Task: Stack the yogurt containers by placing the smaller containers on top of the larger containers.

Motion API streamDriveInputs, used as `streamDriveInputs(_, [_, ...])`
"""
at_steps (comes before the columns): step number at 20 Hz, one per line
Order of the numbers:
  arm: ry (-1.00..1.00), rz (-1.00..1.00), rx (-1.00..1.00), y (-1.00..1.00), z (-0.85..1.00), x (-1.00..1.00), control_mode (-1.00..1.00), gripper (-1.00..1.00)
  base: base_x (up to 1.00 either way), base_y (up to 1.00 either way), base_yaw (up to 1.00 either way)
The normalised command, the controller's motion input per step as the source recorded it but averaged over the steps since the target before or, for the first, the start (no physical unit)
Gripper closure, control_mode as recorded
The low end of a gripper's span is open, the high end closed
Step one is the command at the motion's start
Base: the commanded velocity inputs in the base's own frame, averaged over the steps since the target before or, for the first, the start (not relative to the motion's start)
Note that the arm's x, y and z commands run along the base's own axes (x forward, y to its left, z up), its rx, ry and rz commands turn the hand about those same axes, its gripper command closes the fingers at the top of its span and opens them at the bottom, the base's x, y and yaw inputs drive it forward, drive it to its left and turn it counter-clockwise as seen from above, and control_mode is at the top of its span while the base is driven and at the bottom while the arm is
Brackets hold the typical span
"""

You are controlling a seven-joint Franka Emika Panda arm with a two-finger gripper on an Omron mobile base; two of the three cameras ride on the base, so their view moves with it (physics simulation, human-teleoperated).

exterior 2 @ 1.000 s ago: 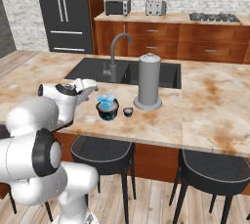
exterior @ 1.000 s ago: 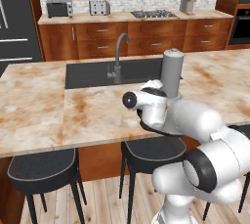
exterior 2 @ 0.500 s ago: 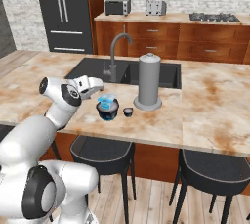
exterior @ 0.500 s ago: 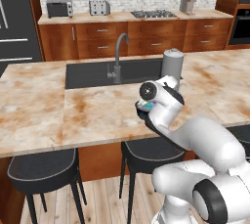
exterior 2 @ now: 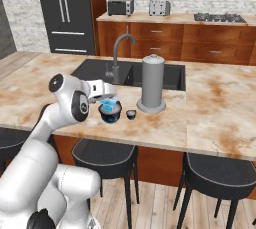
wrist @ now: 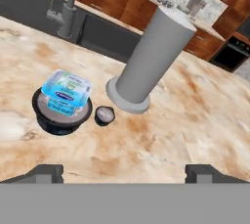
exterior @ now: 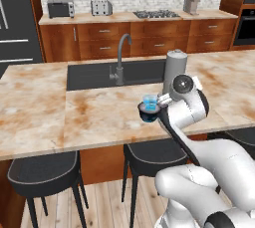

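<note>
From the left base view I see the light-blue cup (exterior: 148,102) sitting on top of the navy tub (exterior: 149,115) near the front edge of the marble table (exterior: 60,117), with my hand (exterior: 163,100) just beside them and the tall grey cylinder (exterior: 174,70) behind. From the right base view the tiny dark cup (exterior 2: 131,114) stands on the table between tub (exterior 2: 110,115) and cylinder (exterior 2: 152,83). In the hand view my fingertips (wrist: 46,171) stand wide apart and hold nothing, the blue cup (wrist: 67,91) rests on the tub (wrist: 61,114), and the tiny cup (wrist: 104,115) sits just beside it.
</note>
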Motion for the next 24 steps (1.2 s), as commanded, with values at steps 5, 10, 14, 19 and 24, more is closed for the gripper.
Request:
streamDriveInputs(5, [0.05, -0.02, 0.23, -0.33, 0.26, -0.38, -1.00, -1.00, 0.00, 0.00, 0.00])
streamDriveInputs(10, [0.05, -0.04, 0.23, -0.38, 0.23, -0.36, -1.00, -1.00, 0.00, 0.00, 0.00])
streamDriveInputs(14, [0.05, -0.09, 0.23, -0.34, 0.10, -0.34, -1.00, -1.00, 0.00, 0.00, 0.00])
streamDriveInputs(19, [0.01, -0.07, 0.15, -0.20, 0.00, -0.05, -1.00, -1.00, 0.00, 0.00, 0.00])
streamDriveInputs(24, [0.00, 0.00, 0.00, -0.08, -0.01, 0.00, -1.00, -1.00, 0.00, 0.00, 0.00])
